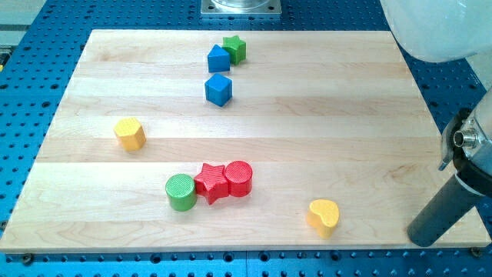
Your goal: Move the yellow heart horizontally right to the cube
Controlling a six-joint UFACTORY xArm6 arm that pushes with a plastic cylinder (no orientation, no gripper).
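Observation:
A yellow heart (pixel 324 216) lies near the board's bottom edge, right of centre. A blue cube (pixel 218 89) sits in the upper middle of the board. My tip (pixel 421 237) rests near the board's bottom right corner, to the right of the yellow heart with a clear gap between them. It is far from the blue cube. The dark rod slants up to the right from the tip.
A second yellow block (pixel 130 133) sits at the left. A blue block (pixel 218 58) and a green star (pixel 235 48) touch near the top. A green cylinder (pixel 181 191), red star (pixel 212 182) and red cylinder (pixel 238 178) form a row at bottom centre.

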